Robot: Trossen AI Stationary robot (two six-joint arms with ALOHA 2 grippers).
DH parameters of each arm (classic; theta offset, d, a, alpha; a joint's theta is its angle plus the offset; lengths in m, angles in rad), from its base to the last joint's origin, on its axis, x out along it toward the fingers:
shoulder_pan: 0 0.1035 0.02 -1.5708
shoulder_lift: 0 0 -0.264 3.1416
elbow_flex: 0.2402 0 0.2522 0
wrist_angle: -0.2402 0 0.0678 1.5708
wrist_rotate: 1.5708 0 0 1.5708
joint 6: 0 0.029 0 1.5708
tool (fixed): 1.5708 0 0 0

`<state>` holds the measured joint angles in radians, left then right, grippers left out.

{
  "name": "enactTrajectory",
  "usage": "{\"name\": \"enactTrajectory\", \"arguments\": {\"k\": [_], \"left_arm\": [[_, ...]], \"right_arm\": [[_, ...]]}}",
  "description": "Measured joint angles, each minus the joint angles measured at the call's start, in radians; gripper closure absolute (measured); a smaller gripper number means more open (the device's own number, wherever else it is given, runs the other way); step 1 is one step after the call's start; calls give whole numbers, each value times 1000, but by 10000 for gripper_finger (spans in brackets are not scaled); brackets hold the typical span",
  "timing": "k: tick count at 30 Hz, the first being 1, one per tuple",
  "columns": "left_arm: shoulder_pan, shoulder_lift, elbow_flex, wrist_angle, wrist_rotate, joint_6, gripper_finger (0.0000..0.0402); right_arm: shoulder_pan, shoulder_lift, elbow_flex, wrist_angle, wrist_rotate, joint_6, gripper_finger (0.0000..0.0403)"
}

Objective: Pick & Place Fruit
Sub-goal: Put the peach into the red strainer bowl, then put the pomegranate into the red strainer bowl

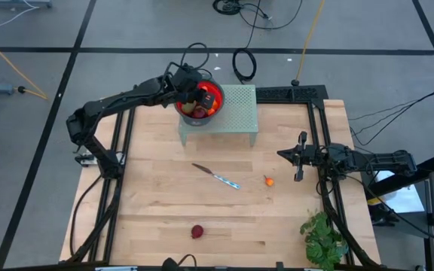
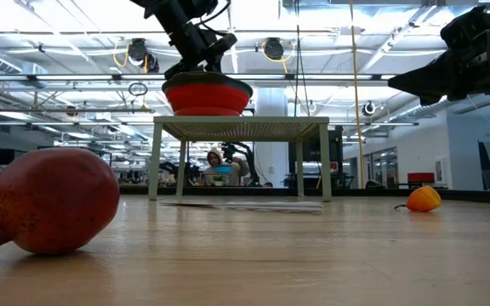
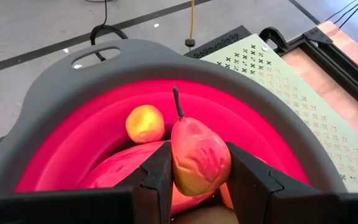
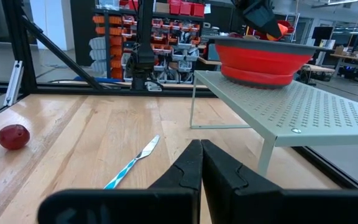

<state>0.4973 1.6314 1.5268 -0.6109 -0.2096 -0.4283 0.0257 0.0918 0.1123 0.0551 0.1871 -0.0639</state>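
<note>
The left gripper [image 3: 199, 177] is over the red bowl [image 1: 215, 96], which stands on the pale green rack [image 1: 239, 109] at the upper centre of the high view. Its fingers [image 3: 157, 177] are closed part way on a red-yellow pear [image 3: 197, 155], stem up, held inside the bowl. In the bowl, behind the pear, lies a small orange-yellow fruit [image 3: 145, 123], and under the pear a bigger red fruit [image 3: 126, 171].

The right gripper [image 4: 201, 163] waits at the right middle of the high view, above the table [image 1: 157, 211], fingers pressed together and holding nothing.

On the table, a dark red round fruit [image 1: 197, 232] lies at the lower centre of the high view. A tiny orange fruit [image 1: 268, 181] lies right of centre, near the right gripper. A knife [image 1: 215, 176] lies between them, in the centre. A green plant [image 1: 324, 239] is at the lower right.
</note>
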Motion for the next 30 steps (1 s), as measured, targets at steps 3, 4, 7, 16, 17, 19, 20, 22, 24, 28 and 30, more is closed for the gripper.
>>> {"name": "enactTrajectory", "arguments": {"k": [3, 4, 7, 16, 17, 19, 20, 22, 24, 28, 30], "left_arm": [[0, 0, 0, 0, 0, 0, 284], [0, 0, 0, 0, 0, 3, 284], [0, 0, 0, 0, 0, 4, 284], [0, 0, 0, 0, -1, -1, 255], [0, 0, 0, 0, -1, -1, 246], [0, 0, 0, 0, -1, 0, 228], [0, 0, 0, 0, -1, 7, 220], [3, 0, 0, 5, -4, 35, 206], [12, -7, 1, 13, -3, 60, 195], [21, -9, 67, 1, -3, 50, 187], [14, -9, 117, -1, -1, 44, 192]], "right_arm": [[0, 0, 0, 0, 0, 0, 403], [0, 0, 0, 0, 0, 0, 403], [0, 0, 0, 0, 0, 0, 403], [0, 0, 0, 0, 0, 0, 403], [0, 0, 0, 0, 0, 0, 403], [0, 0, 0, 0, 0, 0, 403], [0, 0, 0, 0, 0, 0, 403], [0, 0, 0, 0, 0, 0, 403], [0, 0, 0, 0, 0, 0, 403], [0, 0, 0, 0, -1, 0, 403], [0, 0, 0, 0, -1, 0, 403]]}}
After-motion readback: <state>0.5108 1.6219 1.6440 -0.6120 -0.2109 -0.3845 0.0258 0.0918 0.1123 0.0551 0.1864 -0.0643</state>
